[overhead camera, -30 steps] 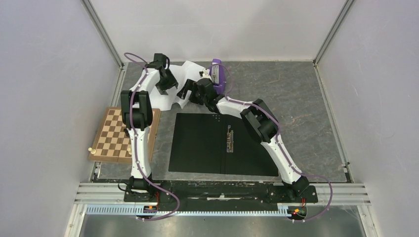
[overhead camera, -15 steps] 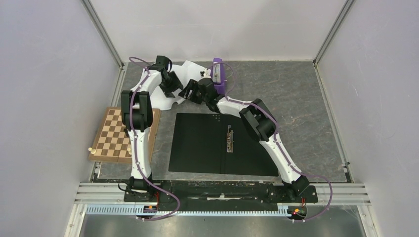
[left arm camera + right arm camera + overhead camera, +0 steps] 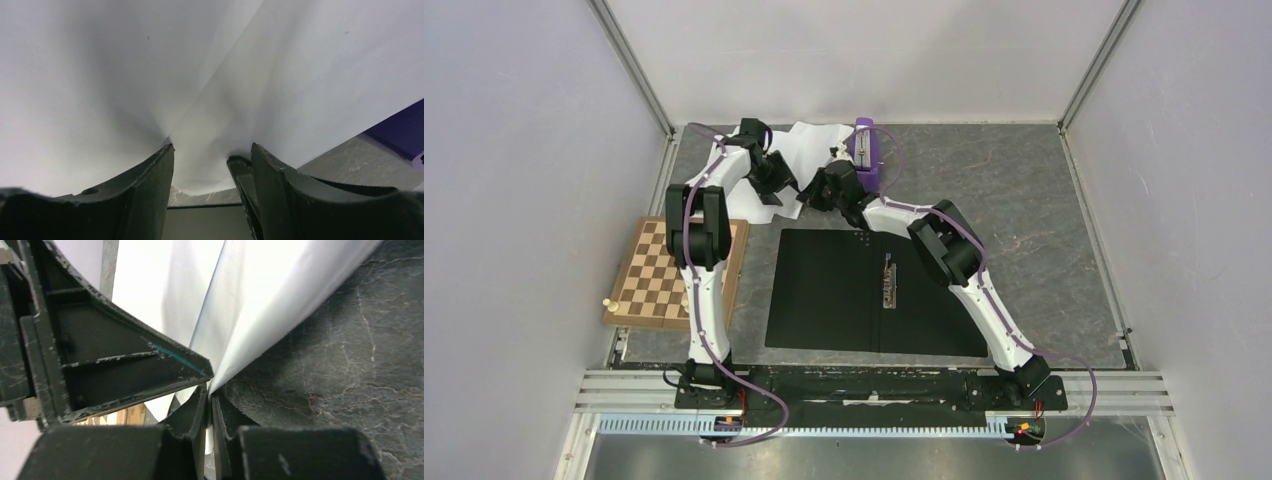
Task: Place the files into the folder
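Observation:
The folder (image 3: 824,290) lies open in the middle of the table, black inside up, with its metal spine clip (image 3: 888,283) showing. The files (image 3: 816,135) are white sheets, rumpled at the back of the table beyond it. My right gripper (image 3: 808,197) is shut on a lifted edge of the files (image 3: 260,295), the paper pinched between its tips (image 3: 210,387). My left gripper (image 3: 784,186) stands open right beside it. Its fingers are apart and press into the files (image 3: 150,65), which buckle between them (image 3: 207,150).
A purple device (image 3: 867,150) lies at the back, just right of the paper. A brown chessboard (image 3: 659,275) with a pale piece (image 3: 607,302) lies at the left edge. White walls close in the grey marbled table (image 3: 1024,220).
My right gripper has shut on the edge of the files. My left gripper has moved right toward it, and the paper has bunched up between the two.

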### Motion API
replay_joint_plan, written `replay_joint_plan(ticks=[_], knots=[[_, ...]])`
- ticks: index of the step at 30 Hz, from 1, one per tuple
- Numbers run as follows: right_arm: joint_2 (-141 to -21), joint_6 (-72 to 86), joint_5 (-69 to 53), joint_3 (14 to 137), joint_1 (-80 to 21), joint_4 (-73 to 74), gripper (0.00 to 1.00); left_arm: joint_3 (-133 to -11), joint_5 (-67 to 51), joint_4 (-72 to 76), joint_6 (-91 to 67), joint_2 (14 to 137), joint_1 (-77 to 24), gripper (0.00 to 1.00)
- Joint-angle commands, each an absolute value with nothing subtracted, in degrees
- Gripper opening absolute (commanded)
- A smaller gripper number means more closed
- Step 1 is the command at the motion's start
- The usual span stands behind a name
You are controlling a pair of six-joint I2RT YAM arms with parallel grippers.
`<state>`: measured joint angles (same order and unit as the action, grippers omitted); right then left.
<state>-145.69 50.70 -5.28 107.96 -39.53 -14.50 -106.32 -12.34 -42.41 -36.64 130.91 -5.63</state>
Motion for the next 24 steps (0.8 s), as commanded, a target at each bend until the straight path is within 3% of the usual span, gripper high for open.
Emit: replay_joint_plan(ticks=[1,4,12,24], knots=[[-142.86,47.06,-3.45,107.73,-40.14,-10.37,0.05,-105.48,-14.2,-42.97,-38.06,124.77,-5.48,0.65],[-140.32,42.19,-1.42,108.71,-40.76,-6.9,0.0,-105.48,-13.53,-42.07,-38.31,121.23,-5.19,0.65],[-131.3,32.95,2.43,108.9,-42.62,2.6,0.0,-103.0,-10.28,-39.93,-40.37,110.38,-5.02,0.66],[-105.79,31.2,2.6,88.21,-42.44,11.32,0.0,-85.52,-14.43,-33.21,-42.54,94.37,-5.66,0.66]])
